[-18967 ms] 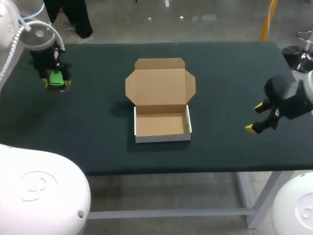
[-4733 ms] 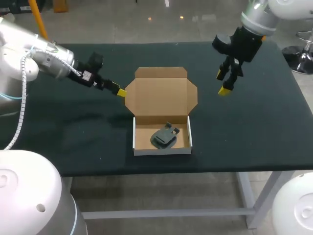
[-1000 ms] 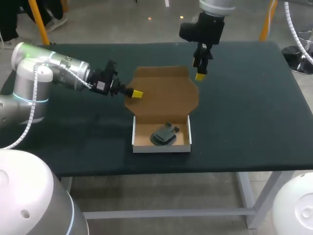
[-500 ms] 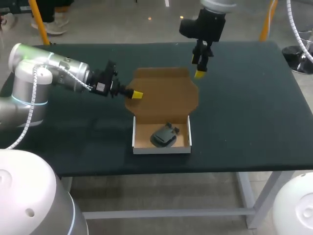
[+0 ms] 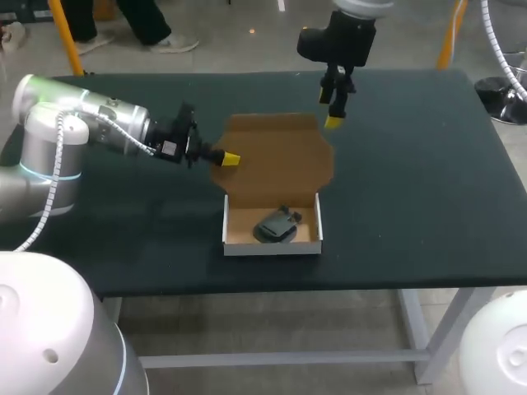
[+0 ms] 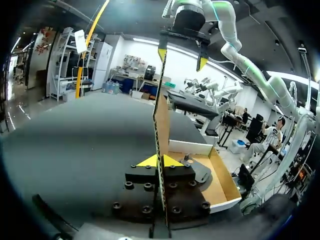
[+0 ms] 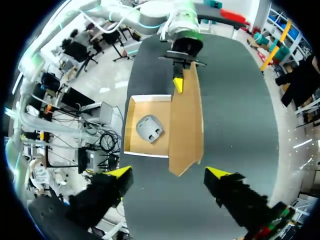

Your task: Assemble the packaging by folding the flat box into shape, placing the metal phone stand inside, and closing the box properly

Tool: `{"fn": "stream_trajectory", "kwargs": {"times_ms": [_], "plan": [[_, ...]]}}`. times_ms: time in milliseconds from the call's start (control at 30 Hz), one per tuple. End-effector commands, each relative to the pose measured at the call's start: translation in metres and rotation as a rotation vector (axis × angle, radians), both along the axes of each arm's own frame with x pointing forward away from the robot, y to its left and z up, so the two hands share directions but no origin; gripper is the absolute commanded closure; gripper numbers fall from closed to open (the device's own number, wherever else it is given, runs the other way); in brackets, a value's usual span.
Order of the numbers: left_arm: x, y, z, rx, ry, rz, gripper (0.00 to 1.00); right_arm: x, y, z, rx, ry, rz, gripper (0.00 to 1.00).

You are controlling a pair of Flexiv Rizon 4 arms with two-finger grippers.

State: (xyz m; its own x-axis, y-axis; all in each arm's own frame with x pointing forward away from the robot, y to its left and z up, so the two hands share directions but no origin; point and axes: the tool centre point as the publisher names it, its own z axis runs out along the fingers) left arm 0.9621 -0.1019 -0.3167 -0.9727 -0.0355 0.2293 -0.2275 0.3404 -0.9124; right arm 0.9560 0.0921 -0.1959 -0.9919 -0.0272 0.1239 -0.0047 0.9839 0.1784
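Gripping lid by its left edge: left claw, closed on it; right claw open, above lid's far edge; box lies nearward of both

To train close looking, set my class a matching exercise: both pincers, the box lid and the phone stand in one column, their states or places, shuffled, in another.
Column one:
1 left pincer
2 right pincer
3 box lid
4 phone stand

Column two:
A lying in the box tray
B open, above the lid's far edge
C brown cardboard, not yet closed over the tray
D shut on the lid's side edge

Pairs: 1-D, 2-B, 3-C, 4-A
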Motion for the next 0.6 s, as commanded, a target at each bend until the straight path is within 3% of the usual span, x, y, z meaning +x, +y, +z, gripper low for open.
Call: {"fn": "stream_trajectory", "kwargs": {"times_ms": [33, 600], "plan": [[-0.018, 0.001, 0.003, 0.006, -0.056, 0.054, 1.00, 0.000, 0.002, 0.000, -0.007, 0.003, 0.002, 0.00], [-0.032, -0.003, 0.008, 0.022, -0.239, 0.073, 1.00, 0.001, 0.005, -0.001, -0.012, 0.012, 0.004, 0.00]]}}
